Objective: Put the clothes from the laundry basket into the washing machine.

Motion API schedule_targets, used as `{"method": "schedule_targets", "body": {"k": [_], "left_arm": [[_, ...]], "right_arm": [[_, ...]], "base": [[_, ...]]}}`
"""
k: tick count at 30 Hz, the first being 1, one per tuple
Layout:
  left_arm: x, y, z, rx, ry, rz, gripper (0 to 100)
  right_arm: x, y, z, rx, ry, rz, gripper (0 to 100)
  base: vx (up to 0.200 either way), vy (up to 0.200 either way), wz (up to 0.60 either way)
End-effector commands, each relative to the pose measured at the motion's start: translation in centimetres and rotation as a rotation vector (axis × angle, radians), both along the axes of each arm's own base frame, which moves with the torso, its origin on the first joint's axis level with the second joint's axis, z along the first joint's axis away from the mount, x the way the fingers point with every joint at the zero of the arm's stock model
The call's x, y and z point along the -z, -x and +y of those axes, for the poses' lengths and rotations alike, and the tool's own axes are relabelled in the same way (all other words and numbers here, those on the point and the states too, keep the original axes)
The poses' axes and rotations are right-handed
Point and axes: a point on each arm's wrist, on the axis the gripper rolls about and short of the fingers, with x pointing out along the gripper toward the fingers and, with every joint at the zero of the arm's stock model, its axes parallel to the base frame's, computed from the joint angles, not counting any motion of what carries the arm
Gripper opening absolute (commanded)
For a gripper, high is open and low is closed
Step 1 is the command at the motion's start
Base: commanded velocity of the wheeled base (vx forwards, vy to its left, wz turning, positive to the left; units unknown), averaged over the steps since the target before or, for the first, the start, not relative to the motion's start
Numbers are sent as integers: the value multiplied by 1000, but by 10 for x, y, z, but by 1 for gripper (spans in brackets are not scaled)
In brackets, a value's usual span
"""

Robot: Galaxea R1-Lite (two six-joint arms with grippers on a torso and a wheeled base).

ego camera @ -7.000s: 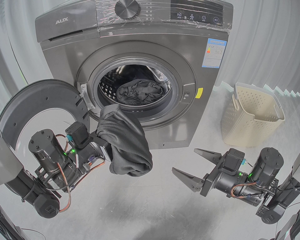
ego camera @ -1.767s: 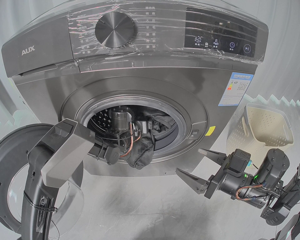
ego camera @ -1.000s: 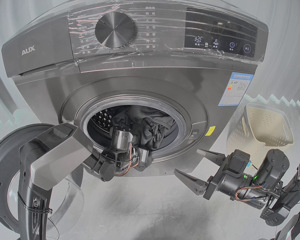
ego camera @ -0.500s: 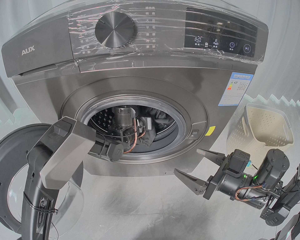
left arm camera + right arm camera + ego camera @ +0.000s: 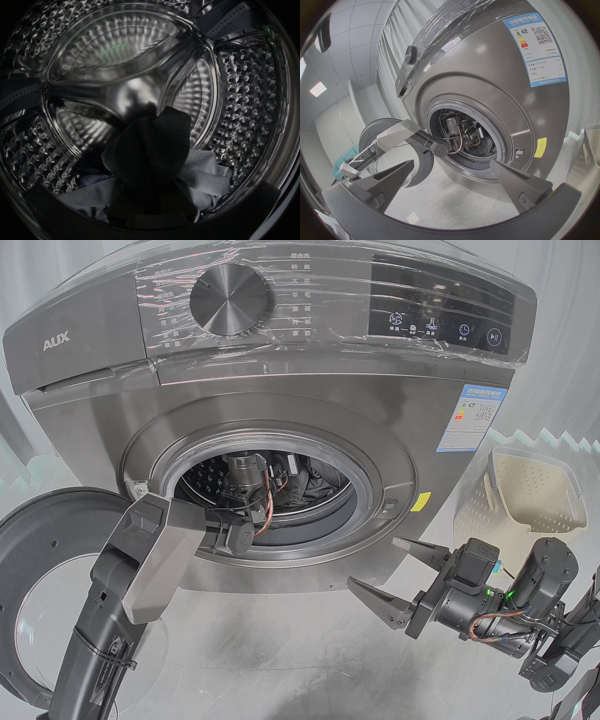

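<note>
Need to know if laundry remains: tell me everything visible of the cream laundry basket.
The cream perforated plastic laundry basket stands upright on the pale grey floor, just right of the grey front-loading washing machine. Its walls are dotted with small holes and taper downward; the rim looks greyish. The inner walls in view are bare of clothes, though its bottom is hidden. Nothing grips it.

Right gripper [image 5: 450, 164] jaws wide apart before washing machine [image 5: 493, 78]; left arm [image 5: 397, 132] inside it — door [image 5: 370, 128] open.

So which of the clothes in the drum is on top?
The black one; it is heaped over the grey one, which shows at its sides.
</note>
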Motion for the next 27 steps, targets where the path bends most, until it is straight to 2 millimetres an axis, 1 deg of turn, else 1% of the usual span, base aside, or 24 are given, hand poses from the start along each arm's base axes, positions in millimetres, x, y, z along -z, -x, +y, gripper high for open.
{"method": "schedule_targets", "body": {"k": [1, 5, 7, 8, 11, 12, 13, 14, 15, 16, 17, 18, 20, 22, 23, 27], "left_arm": [[17, -6, 4, -11, -8, 19, 0], [15, -6, 5, -14, -8, 17, 0], [15, -8, 9, -48, -4, 18, 0], [16, -9, 11, -52, -4, 18, 100], [10, -7, 10, -54, 5, 4, 100], [12, -1, 9, -46, -13, 37, 100], [10, 4, 9, -42, -20, 52, 100], [9, 10, 10, -39, -37, 82, 100], [14, 17, 11, -34, -62, 128, 100], [21, 28, 14, -22, -103, 206, 100], [21, 40, 18, -10, -135, 265, 100], [20, 49, 21, 7, -155, 305, 100], [24, 69, 23, 55, -187, 363, 100], [27, 77, 25, 63, -206, 385, 100], [29, 84, 28, 66, -219, 402, 100], [27, 98, 28, 90, -232, 395, 100]], "right_arm": [[3, -1, 1, -3, 6, 8, 100], [3, 0, 1, -4, 7, 10, 100], [3, 0, 1, -4, 7, 10, 100], [3, 0, 1, -4, 7, 10, 100], [3, 0, 1, -4, 7, 10, 100], [3, 0, 1, -4, 7, 10, 100], [3, 0, 1, -4, 7, 10, 100], [3, 0, 1, -4, 7, 10, 100], [3, 0, 1, -4, 8, 11, 100], [4, 0, 1, -6, 9, 12, 100], [4, 0, 1, -4, 9, 12, 100], [3, 0, 1, -4, 8, 11, 100], [3, 0, 1, -6, 8, 11, 100], [4, 0, 1, -6, 9, 12, 100], [4, 0, 2, -4, 9, 14, 100], [4, 0, 1, -4, 8, 13, 100]], "base": [[0, 0, 0], [0, 0, 0], [0, 0, 0], [0, 0, 0], [0, 0, 0], [0, 0, 0], [0, 0, 0], [0, 0, 0], [0, 0, 0], [0, 0, 0], [0, 0, 0], [0, 0, 0], [0, 0, 0], [0, 0, 0], [0, 0, 0], [0, 0, 0]]}}
